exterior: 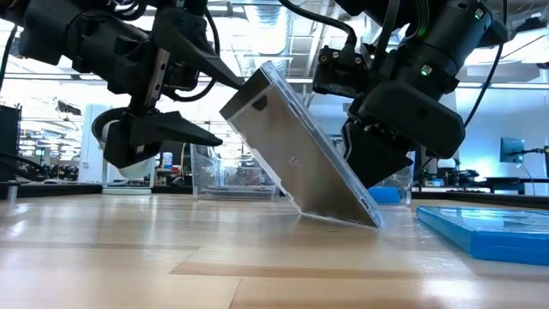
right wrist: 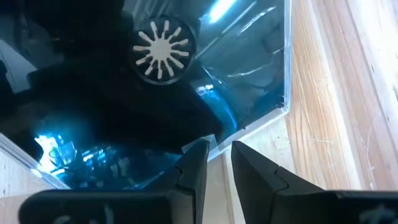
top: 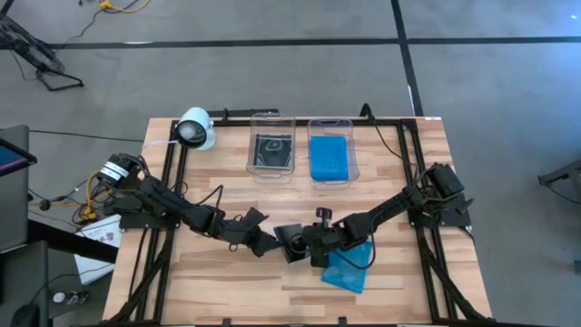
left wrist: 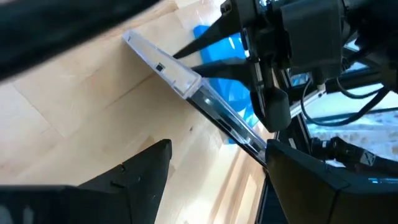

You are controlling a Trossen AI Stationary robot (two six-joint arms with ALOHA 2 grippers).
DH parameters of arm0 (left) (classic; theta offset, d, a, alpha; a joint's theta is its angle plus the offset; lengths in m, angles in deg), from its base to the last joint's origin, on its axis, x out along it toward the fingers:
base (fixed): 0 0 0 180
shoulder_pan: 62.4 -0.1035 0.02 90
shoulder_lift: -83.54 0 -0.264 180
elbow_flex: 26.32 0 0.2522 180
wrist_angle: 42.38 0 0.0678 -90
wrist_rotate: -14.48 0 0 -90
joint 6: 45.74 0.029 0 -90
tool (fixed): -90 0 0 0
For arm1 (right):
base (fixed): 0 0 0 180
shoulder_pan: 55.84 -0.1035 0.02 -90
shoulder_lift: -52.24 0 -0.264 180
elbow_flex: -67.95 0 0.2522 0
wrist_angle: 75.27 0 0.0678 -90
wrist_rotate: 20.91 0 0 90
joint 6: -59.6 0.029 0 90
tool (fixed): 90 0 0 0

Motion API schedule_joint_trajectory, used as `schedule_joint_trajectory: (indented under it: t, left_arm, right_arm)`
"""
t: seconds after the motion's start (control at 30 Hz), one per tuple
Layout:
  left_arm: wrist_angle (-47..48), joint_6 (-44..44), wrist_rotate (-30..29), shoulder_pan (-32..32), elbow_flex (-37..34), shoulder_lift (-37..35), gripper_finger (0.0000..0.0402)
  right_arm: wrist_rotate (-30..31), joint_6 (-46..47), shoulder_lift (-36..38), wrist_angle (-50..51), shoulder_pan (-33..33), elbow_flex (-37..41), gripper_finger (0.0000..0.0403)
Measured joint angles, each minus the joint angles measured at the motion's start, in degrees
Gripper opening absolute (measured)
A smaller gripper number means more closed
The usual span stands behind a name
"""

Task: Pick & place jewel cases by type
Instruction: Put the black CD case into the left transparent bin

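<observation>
A clear and black jewel case [exterior: 300, 146] stands tilted near the table's middle, with its lower edge [exterior: 339, 218] on the wood. My right gripper [right wrist: 217, 152] comes from the right and is shut on it. My left gripper [left wrist: 219, 144] is part open at the case's raised end. Its lower finger [exterior: 184, 130] is clear of the case. I cannot tell whether its upper finger touches. A translucent blue jewel case [top: 349, 266] lies flat on the table right of the grippers. My right gripper pinches one edge of the clear and black case [right wrist: 214, 142] between its two fingers, not far from a corner [right wrist: 285, 112]. The fingers slant down from the table's right side. The case leans with its lower edge on the table and its upper end raised toward the left.
Two clear tubs stand at the back. The left tub [top: 252, 145] holds a clear and black case, the right tub [top: 329, 122] a blue one. A white round object [top: 195, 129] sits at the far left. Black frame rails [top: 172, 182] run along the table's sides.
</observation>
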Motion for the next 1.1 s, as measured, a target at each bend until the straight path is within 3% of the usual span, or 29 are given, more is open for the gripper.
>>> schedule_joint_trajectory:
  t: [1.1]
  left_arm:
    - [-9.73,7.77,-3.99,-0.17,-0.22,0.37,0.0255]
  right_arm:
    - [-0.68,0.01,-0.24,-0.36,-0.13,0.07,0.007]
